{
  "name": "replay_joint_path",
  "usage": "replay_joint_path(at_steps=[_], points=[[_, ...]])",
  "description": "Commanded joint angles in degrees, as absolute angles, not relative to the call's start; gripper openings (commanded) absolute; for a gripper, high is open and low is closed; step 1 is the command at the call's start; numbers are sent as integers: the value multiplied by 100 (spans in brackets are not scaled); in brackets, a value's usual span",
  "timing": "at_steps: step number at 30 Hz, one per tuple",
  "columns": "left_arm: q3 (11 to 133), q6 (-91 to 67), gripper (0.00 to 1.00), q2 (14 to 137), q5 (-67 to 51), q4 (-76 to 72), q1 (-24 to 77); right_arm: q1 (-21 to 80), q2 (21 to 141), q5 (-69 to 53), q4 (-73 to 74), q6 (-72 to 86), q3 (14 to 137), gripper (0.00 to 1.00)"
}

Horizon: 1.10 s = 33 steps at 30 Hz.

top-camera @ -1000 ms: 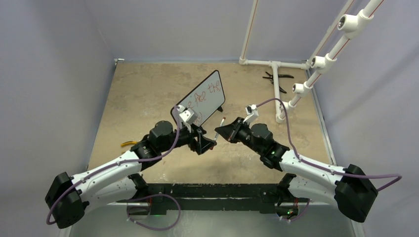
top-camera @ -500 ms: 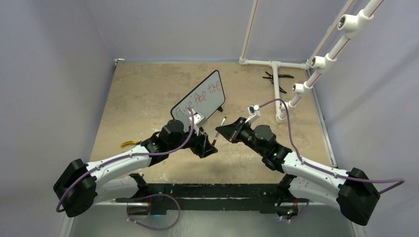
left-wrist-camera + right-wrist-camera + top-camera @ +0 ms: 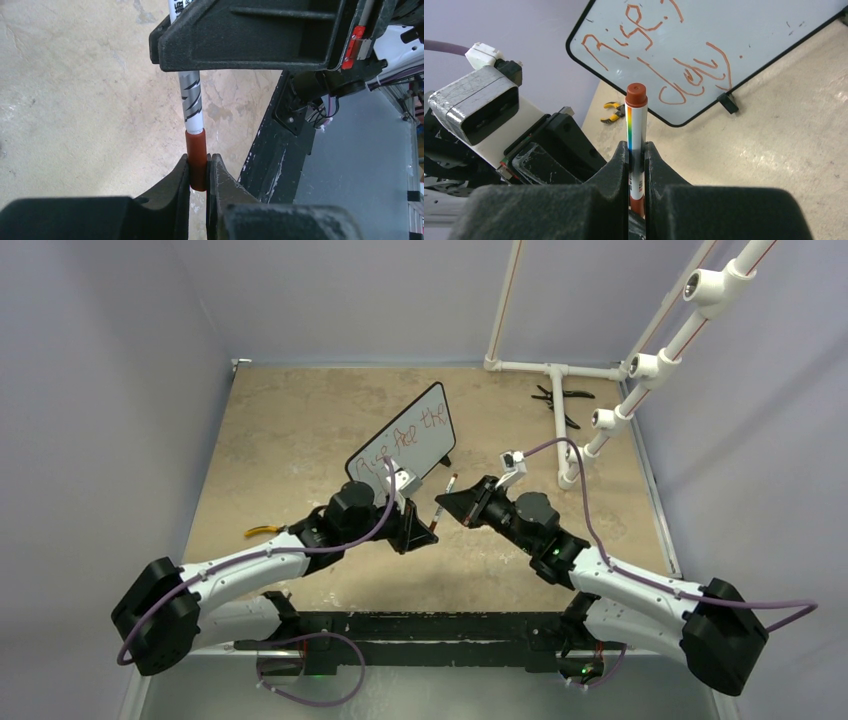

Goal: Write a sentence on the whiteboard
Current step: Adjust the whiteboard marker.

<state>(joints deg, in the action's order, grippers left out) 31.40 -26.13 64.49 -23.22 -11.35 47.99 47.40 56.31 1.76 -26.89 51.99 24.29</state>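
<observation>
Matt, mottled beige covered the tabletop (image 3: pixel 280 440), which looked like rough stone or concrete. The whiteboard (image 3: pixel 774 30) had a smooth, glossy white face inside a thin black frame that looked like plastic, and the sentence (image 3: pixel 694 80) lay on it as dry, streaky red ink. The marker (image 3: pixel 636 125) had a shiny printed barrel, and its cap (image 3: pixel 196 155) was a duller, satiny red-brown plastic. The left gripper (image 3: pixel 198 167) and right gripper (image 3: pixel 637 147) were matt black plastic, faintly scuffed and dusty. The arm shells (image 3: pixel 250 565) were smooth white plastic, as were the pipes (image 3: pixel 520 367).
</observation>
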Motion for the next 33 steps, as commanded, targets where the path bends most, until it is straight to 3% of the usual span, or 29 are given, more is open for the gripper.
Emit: replay_joint_path(at_steps=[1,12,33], points=[[3075,-2744,0,6197,-2306,-2078,4845,4755,5765,-90,-3076,4901,2562,0],[3262,-2742,0,6034,-1489,-2272,4807,4827,6055,-706,-2693,4454,2470,0],[3789,-3006,0,6250,-1919,-2847,4173,5113,6153,-860,-2326,3916,2492,0]])
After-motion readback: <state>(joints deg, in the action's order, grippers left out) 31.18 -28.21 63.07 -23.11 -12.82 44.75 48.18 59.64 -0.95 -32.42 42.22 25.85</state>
